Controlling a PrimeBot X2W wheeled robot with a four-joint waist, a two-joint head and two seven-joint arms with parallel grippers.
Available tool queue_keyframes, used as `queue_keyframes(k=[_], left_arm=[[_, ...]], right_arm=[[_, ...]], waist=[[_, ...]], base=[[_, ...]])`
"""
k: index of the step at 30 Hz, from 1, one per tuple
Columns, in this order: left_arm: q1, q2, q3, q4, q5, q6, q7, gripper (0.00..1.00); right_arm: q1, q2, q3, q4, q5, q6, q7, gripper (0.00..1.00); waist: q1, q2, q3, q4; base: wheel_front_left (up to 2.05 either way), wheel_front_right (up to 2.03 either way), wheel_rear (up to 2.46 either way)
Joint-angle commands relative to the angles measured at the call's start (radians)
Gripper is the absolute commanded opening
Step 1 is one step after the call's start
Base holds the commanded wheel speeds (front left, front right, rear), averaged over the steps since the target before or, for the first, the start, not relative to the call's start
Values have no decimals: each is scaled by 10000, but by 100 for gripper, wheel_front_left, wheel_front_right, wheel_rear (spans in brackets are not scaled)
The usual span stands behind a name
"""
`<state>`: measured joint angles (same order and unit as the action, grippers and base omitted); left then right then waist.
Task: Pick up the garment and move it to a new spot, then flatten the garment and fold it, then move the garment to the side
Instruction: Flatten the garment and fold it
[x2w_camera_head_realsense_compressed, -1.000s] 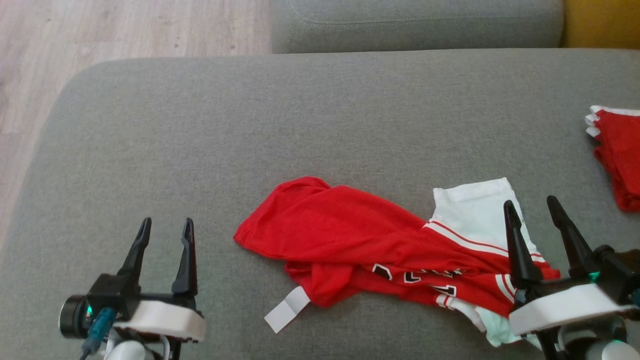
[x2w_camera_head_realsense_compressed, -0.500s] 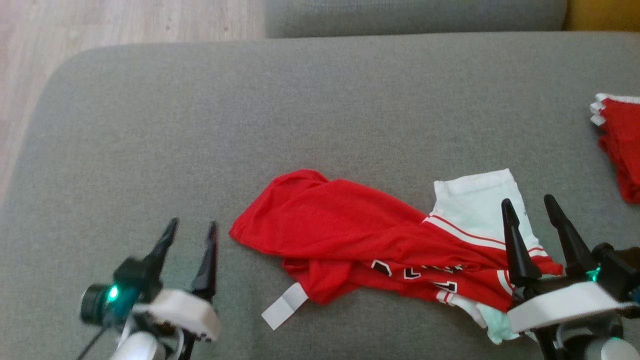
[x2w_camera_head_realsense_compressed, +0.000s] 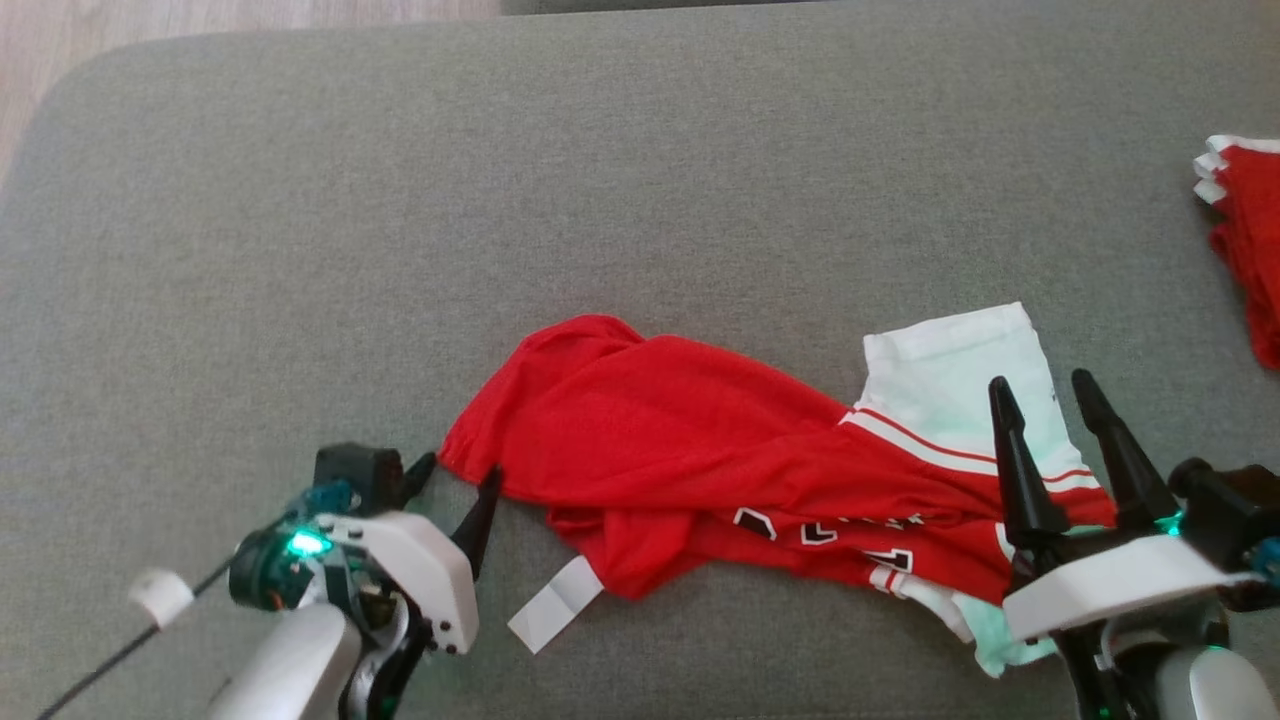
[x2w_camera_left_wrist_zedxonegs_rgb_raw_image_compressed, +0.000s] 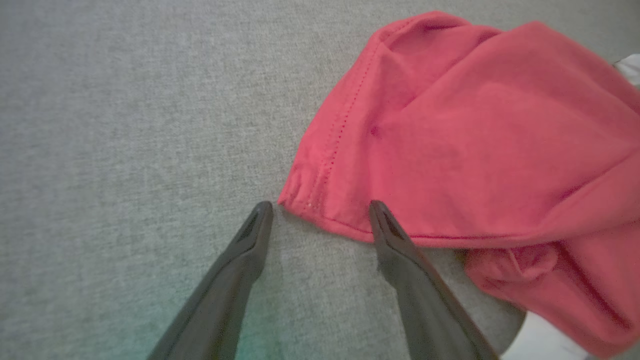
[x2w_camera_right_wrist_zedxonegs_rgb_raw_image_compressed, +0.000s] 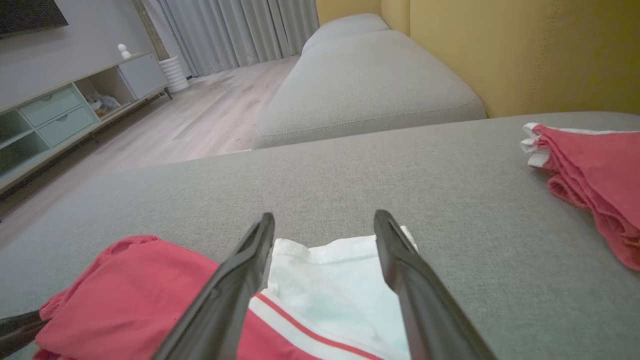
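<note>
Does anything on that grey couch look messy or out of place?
The crumpled red and white jersey lies bunched and twisted on the grey fabric cushion, a white section sticking out, a white label trailing. The folded red garment at the right looks tidy.

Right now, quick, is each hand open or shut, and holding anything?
Left hand: open, empty, tips at the red edge of the shirt.
Right hand: open, empty, over the white part of the shirt.

The garment (x2w_camera_head_realsense_compressed: 700, 440) is thin, matt red-and-white knit cloth. The sofa (x2w_camera_head_realsense_compressed: 600, 180) is coarse grey woven fabric. Upper left, the floor (x2w_camera_head_realsense_compressed: 200, 15) looks like pale, smooth wood.
</note>
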<state>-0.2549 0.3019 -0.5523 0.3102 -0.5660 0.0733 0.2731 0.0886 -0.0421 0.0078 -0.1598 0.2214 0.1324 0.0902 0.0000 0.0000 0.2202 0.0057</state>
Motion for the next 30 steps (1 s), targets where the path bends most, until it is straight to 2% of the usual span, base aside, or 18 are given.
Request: queue_keyframes(k=[1,2,3,4,11,20,27,28,29,30], left_arm=[[-464,151,264,-46,-94,-78,143,91],[-477,151,234,29,-141,-130,231,60],[-488,152,203,84,-189,-187,322,9],[-500,160,174,118,-223,-238,389,0],[-639,264,52,-63,-126,-330,362,0],[-1010,44,81,-552,-118,-382,-120,0],[-1047,0,126,-647,-142,-442,-544,0],[-1041,-8,156,-671,-172,-473,-648,0],[-1035,-17,203,-708,-215,-501,-763,0],[-1031,-45,284,-776,-287,-531,-922,0]], right_arm=[[-381,-82,191,-266,52,-17,108,100],[-390,-82,151,-220,48,-17,141,100],[-401,-82,109,-161,49,-17,195,100],[-417,-82,63,-82,43,-17,285,100],[-1168,-103,-628,1215,-382,-17,1333,100],[-3138,-1051,-922,3950,-367,-17,2218,100],[-4114,-1365,-766,5655,-15,-17,3145,100],[-4194,-1370,-705,5811,153,-17,3321,93],[-4258,-1404,-658,5890,270,-17,3415,0],[-4295,-1448,-636,5911,337,-17,3472,0]], waist=[[0,0,11,-9],[0,0,14,-8],[0,0,17,-5],[0,0,20,-3],[0,0,138,107],[0,0,521,727],[0,0,580,927],[0,0,575,941],[0,0,562,955],[0,0,546,968]], base=[[0,0,0],[0,0,0],[0,0,0],[0,0,0],[0,0,0],[0,0,0],[0,0,0],[0,0,0],[0,0,0],[0,0,0]])
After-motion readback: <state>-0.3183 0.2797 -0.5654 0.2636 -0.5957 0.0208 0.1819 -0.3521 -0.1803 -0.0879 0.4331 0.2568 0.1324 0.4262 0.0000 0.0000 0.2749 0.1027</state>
